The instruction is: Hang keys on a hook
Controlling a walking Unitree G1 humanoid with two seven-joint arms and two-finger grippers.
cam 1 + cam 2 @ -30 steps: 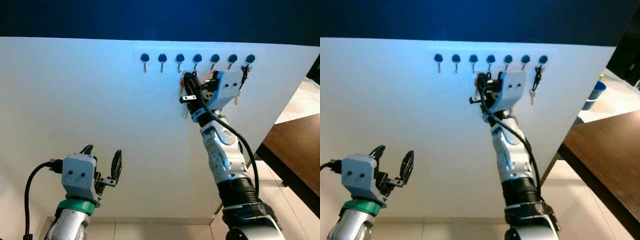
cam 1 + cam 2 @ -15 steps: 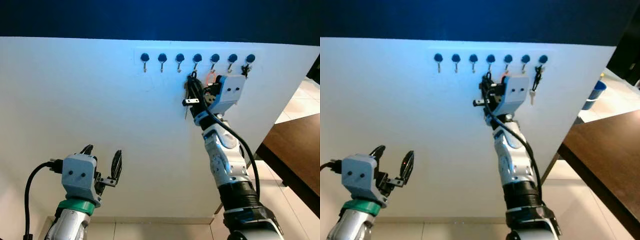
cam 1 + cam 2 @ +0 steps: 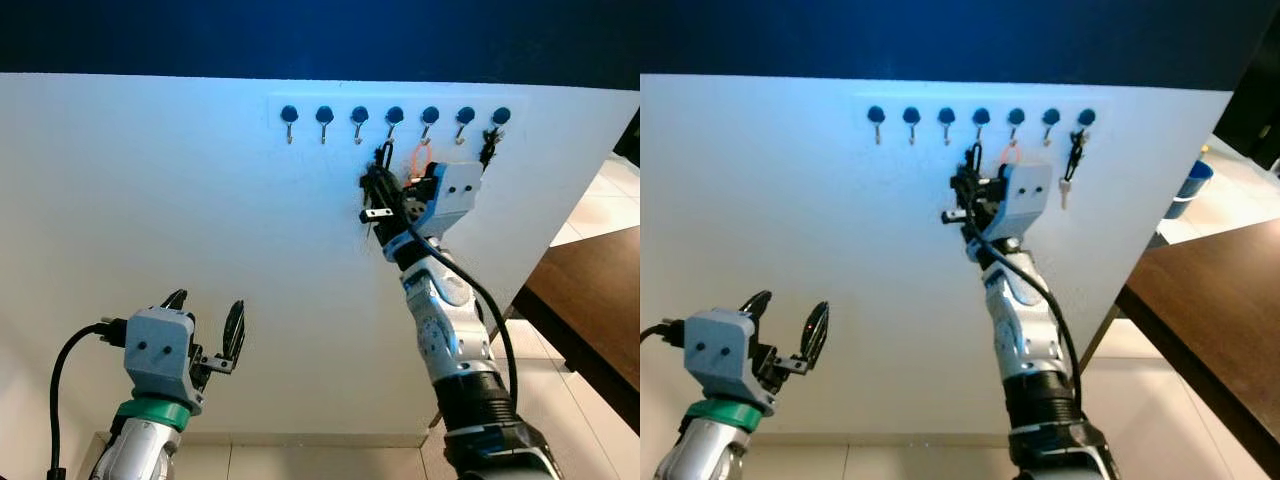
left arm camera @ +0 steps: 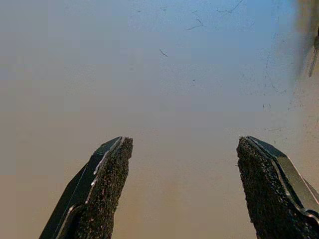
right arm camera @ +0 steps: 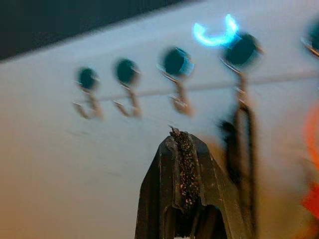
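Seven dark-knobbed hooks (image 3: 395, 118) run along the white wall. My right gripper (image 3: 380, 180) is raised just under the fourth one, shut on nothing, beside the hanging keys. Their black loop (image 3: 385, 152) rises beside the shut fingertips (image 5: 182, 144) up to that hook's stem (image 5: 242, 84). An orange ring (image 3: 420, 158) of another bunch shows beside the gripper body. Another dark key bunch (image 3: 1075, 160) hangs on the rightmost hook. My left gripper (image 3: 207, 302) is low at the left, open, facing bare wall (image 4: 184, 74).
A dark brown table (image 3: 590, 290) juts in at the right over pale floor tiles (image 3: 530, 350). A blue cup (image 3: 1188, 185) stands past the wall's right end. A dark blue band (image 3: 300, 35) tops the white wall.
My right gripper has shifted a little under the hook row, right and then back left, leaving the black loop and orange ring at their hooks. The left arm has not moved.
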